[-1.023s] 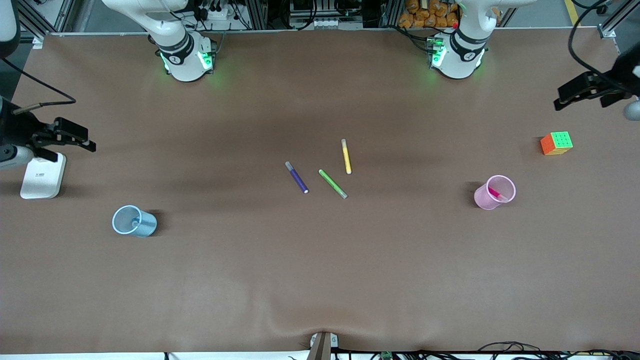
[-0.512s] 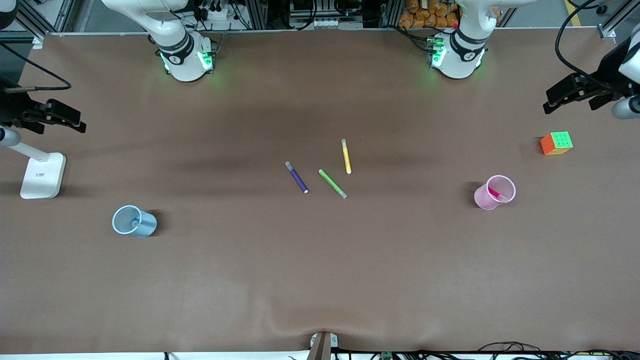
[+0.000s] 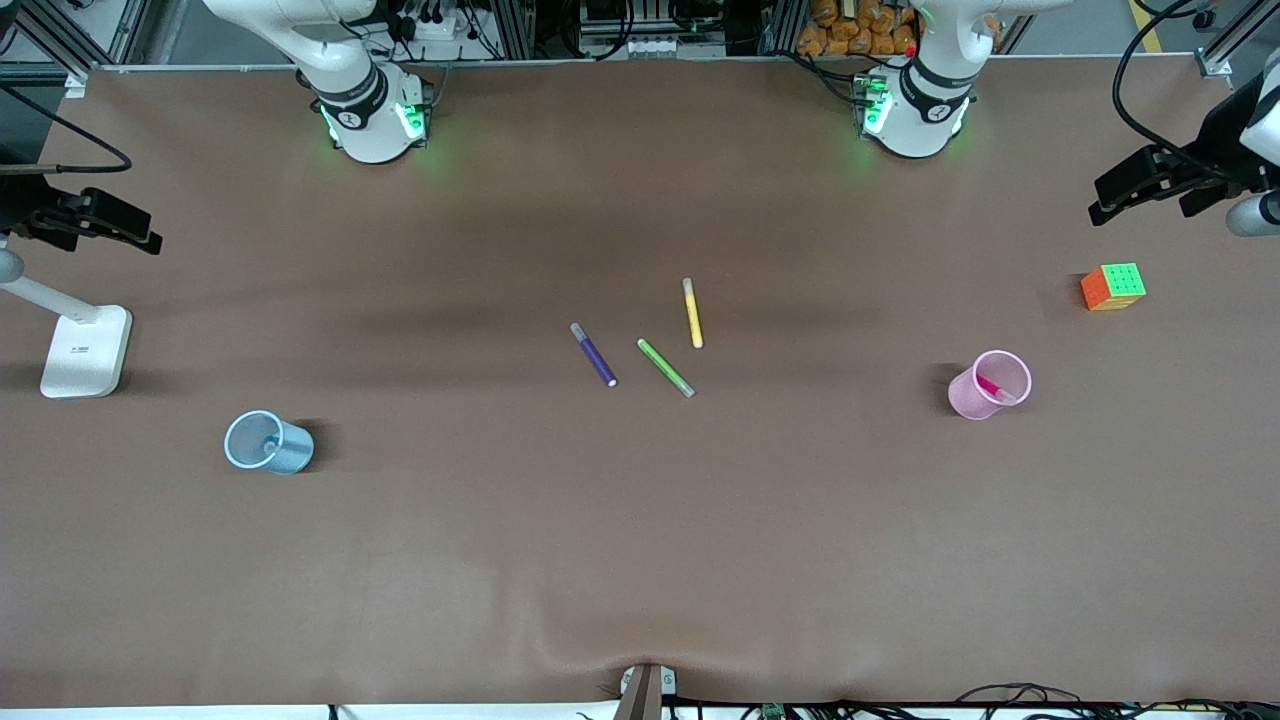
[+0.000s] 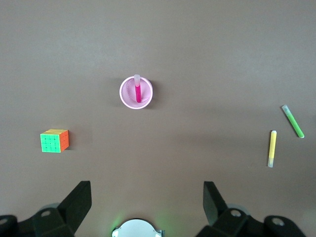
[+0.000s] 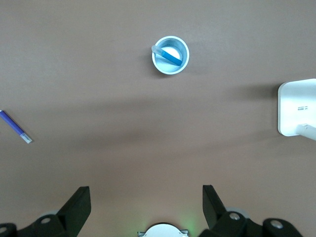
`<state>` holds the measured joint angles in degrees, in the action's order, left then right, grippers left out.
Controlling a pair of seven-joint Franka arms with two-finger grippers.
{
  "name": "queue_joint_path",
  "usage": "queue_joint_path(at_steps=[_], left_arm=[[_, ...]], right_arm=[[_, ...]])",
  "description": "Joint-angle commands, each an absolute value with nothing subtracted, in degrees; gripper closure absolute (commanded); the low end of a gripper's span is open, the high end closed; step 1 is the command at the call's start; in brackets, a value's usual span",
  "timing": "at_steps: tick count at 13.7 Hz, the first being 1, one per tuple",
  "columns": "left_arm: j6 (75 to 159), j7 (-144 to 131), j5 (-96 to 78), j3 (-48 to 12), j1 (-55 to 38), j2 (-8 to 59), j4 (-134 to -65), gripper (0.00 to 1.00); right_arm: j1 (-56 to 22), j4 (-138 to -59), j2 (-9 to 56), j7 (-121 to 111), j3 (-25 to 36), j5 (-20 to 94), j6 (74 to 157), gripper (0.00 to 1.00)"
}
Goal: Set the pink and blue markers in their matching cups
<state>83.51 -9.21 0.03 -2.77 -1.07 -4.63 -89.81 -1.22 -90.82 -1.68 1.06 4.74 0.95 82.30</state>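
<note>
The pale pink cup [image 3: 990, 384] stands toward the left arm's end of the table with the pink marker [image 3: 993, 386] in it. Both also show in the left wrist view, the cup [image 4: 125, 97] and the marker [image 4: 138, 90]. The light blue cup [image 3: 267, 442] stands toward the right arm's end; the right wrist view shows this cup [image 5: 178, 66] with the blue marker [image 5: 168, 56] in it. My left gripper [image 3: 1108, 203] is open and empty, high over the table's edge near the cube. My right gripper [image 3: 140, 232] is open and empty, high over the lamp base.
A purple marker [image 3: 594, 355], a green marker [image 3: 665, 367] and a yellow marker [image 3: 692, 313] lie at the table's middle. A colourful cube [image 3: 1113, 286] sits near the left arm's end. A white lamp base [image 3: 85, 351] stands at the right arm's end.
My right gripper has drawn away from the lamp base toward the table's edge and the robots' side. My left gripper has shifted a little. Cups and markers have not moved.
</note>
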Motion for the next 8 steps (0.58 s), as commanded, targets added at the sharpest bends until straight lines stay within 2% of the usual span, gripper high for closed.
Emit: queue_joint_path(at_steps=[1, 5, 8], left_arm=[[84.4, -9.0, -0.1, -3.3, -0.4, -8.0, -92.7, 0.0], [84.2, -8.6, 0.1, -2.7, -0.3, -5.2, -88.1, 0.0], [83.1, -8.6, 0.1, -2.7, -0.4, -5.1, -87.9, 0.0]], right_arm=[[-1.1, -90.0, -2.4, 1.8, 4.7, 0.3, 81.4, 0.0], [-1.1, -90.0, -2.1, -1.3, 4.8, 0.7, 83.2, 0.0], [-1.1, -90.0, -2.1, -1.8, 4.8, 0.7, 84.1, 0.0]])
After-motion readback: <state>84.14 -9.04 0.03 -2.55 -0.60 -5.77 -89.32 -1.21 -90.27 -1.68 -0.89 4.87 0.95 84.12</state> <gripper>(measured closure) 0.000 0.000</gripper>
